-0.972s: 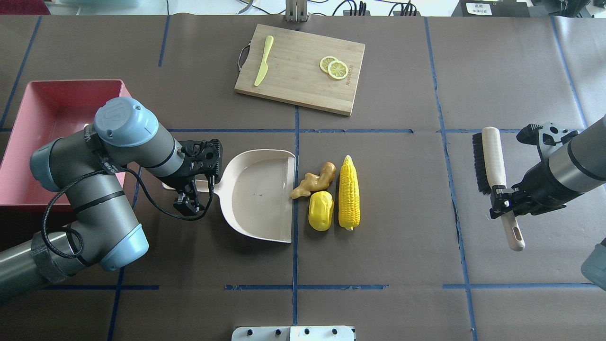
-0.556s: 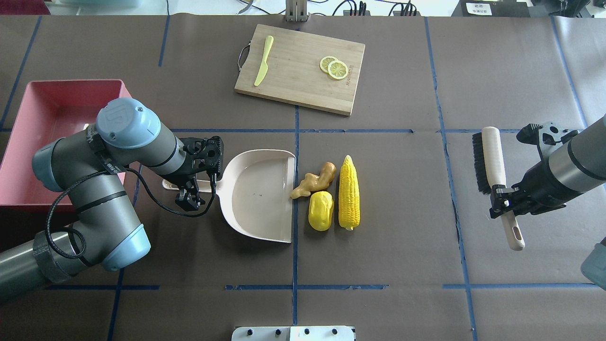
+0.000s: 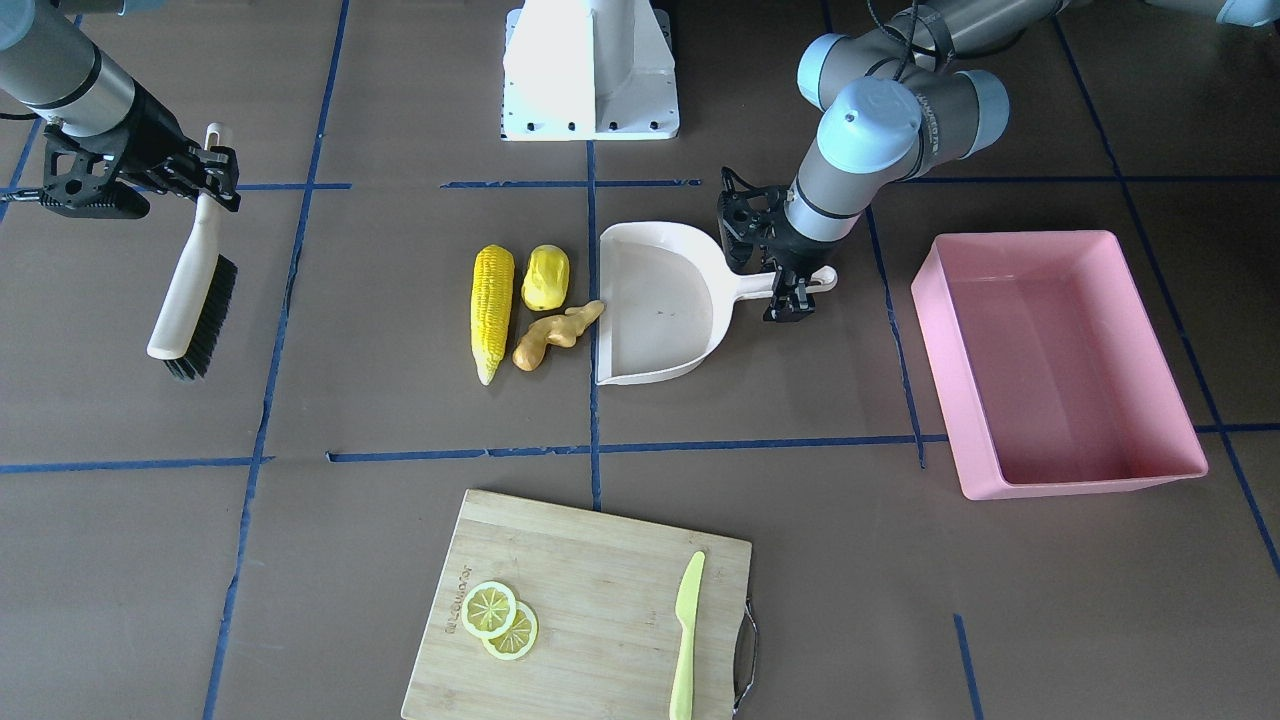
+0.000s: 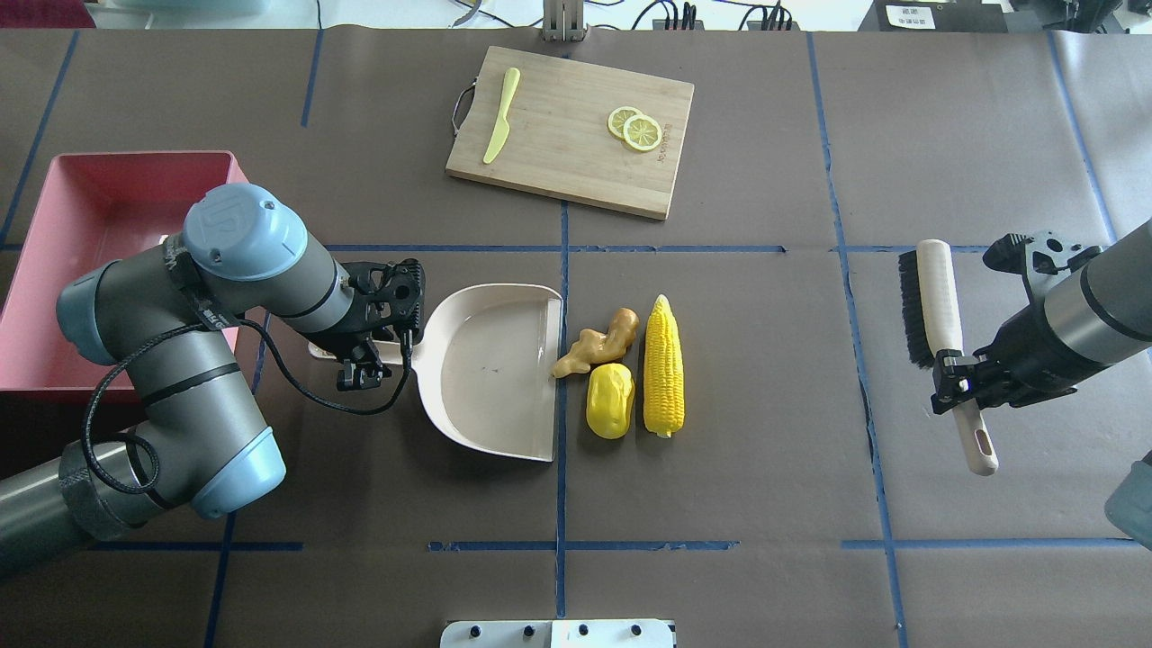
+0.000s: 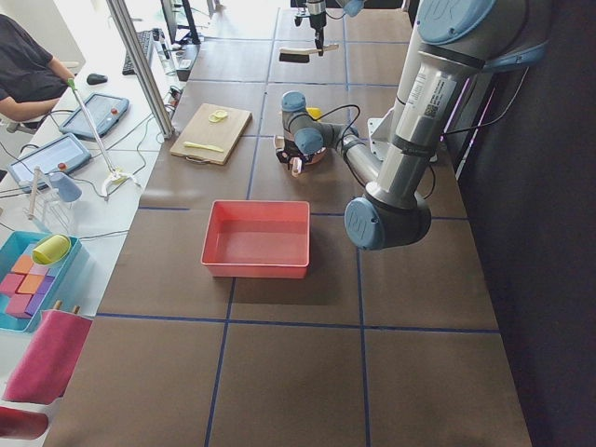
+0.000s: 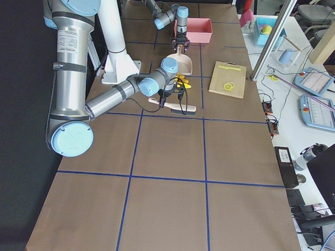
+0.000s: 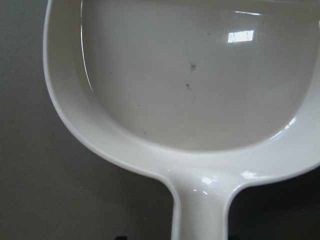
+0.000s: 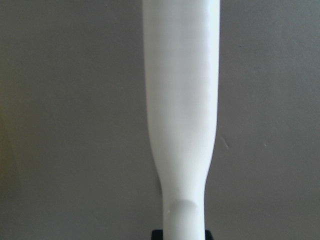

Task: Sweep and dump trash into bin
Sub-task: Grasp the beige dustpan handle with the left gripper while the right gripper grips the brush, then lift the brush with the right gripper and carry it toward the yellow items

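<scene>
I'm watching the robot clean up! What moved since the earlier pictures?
The left gripper edged forward, closer to the dustpan handle. The right gripper holding the brush, the corn cob, ginger root, yellow vegetable and pink bin stayed put.

The brown table (image 4: 765, 504), divided by blue tape lines (image 4: 562, 544), carries a pink bin (image 4: 135, 160), a cream dustpan (image 4: 490, 369), a ginger root (image 4: 598, 342), a yellow vegetable (image 4: 610, 400), a corn cob (image 4: 663, 364) and a wooden cutting board (image 4: 558, 153).
</scene>
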### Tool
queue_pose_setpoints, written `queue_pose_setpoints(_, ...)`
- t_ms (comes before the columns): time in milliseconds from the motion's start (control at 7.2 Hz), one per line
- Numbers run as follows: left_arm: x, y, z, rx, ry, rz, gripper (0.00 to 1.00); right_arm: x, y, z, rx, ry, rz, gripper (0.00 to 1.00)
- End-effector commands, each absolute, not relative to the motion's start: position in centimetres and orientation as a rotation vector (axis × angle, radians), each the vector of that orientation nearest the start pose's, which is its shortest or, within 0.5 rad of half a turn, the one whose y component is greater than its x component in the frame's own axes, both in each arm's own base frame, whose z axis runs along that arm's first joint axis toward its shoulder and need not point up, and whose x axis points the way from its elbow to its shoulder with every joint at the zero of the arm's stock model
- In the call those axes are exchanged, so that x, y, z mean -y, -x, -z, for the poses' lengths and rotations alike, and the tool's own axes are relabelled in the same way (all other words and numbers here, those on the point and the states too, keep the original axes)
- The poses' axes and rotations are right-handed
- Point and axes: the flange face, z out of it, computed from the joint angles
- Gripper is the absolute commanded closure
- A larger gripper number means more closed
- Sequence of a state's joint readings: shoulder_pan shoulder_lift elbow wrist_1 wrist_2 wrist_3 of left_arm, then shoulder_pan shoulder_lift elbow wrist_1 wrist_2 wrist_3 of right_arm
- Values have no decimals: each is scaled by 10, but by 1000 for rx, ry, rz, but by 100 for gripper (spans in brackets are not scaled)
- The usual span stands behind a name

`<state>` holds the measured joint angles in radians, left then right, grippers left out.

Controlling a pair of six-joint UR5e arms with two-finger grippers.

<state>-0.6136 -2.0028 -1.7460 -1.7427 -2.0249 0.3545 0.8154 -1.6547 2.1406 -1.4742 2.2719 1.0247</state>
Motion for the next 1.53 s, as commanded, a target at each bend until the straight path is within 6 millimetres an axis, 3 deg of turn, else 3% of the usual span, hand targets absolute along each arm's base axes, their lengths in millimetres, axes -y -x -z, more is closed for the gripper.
queue_pose_setpoints(0, 431, -456, -309, -679, -585, -1392, 97, 364, 249, -410, 874, 193, -41, 100)
queue_pose_setpoints(278, 430, -456, -308, -678, -585, -1393, 100, 366, 255, -403, 885, 191, -32, 100)
queue_pose_setpoints(556, 429, -458, -307, -677, -585, -1395, 100, 360, 282, -391, 882, 213, 12, 100)
queue_pose_setpoints(833, 426, -462, -303, -679, -590, -1400, 100, 361, 327, -345, 823, 259, 44, 100)
queue_pose_setpoints(1111, 425, -466, -303, -679, -585, -1404, 100, 343, 378, -304, 699, 268, 90, 100)
queue_pose_setpoints(1250, 425, -467, -305, -677, -583, -1405, 100, 339, 392, -280, 660, 279, 99, 100)
queue_pose_setpoints(1389, 426, -468, -306, -675, -578, -1405, 100, 334, 400, -270, 641, 283, 111, 100)
